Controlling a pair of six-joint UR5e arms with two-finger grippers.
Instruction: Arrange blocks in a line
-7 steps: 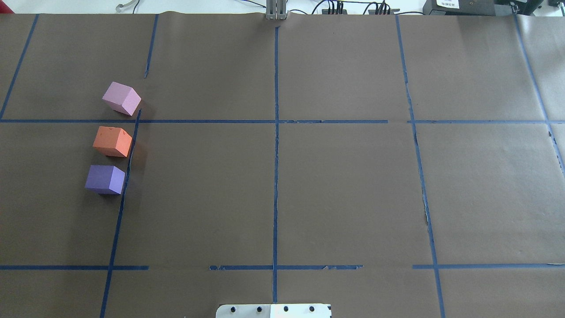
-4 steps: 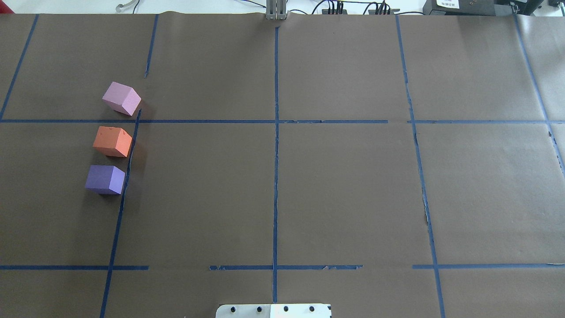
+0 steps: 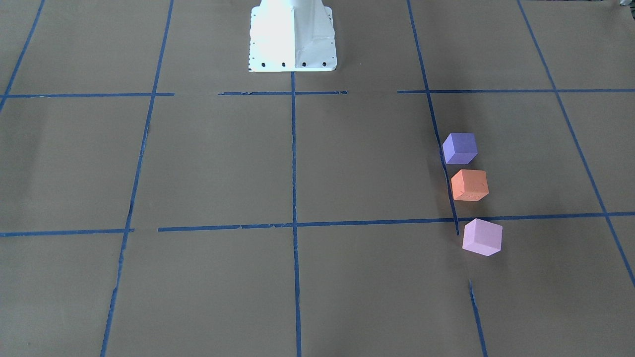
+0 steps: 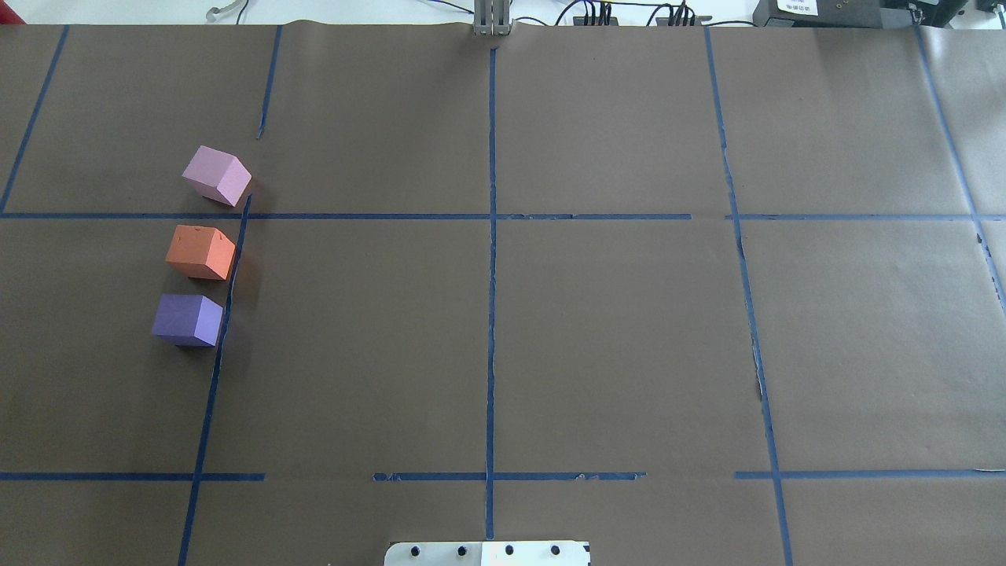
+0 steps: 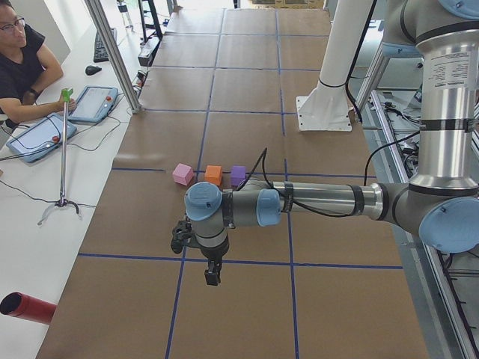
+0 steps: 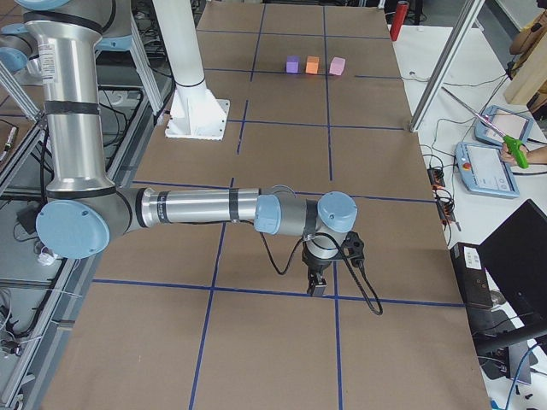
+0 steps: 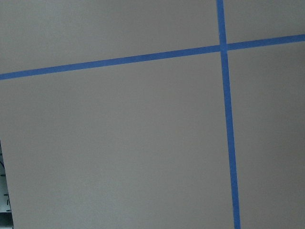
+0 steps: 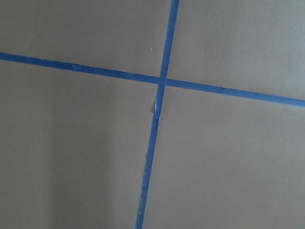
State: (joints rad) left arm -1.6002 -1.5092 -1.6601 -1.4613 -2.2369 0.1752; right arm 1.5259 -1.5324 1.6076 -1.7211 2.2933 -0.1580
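Note:
Three foam cubes stand in a row on the brown table's left side in the overhead view: the pale pink-lilac block farthest, the orange block in the middle, the violet-blue block nearest. The pink one is turned and slightly offset. They also show in the front view: violet-blue, orange, pink. My left gripper hangs over the table well short of the blocks. My right gripper hangs at the opposite end. I cannot tell whether either is open or shut. Both wrist views show only bare table and tape.
Blue tape lines grid the brown table cover. The white robot base stands at the table's near middle edge. An operator sits beside tablets; a red cylinder lies on the side bench.

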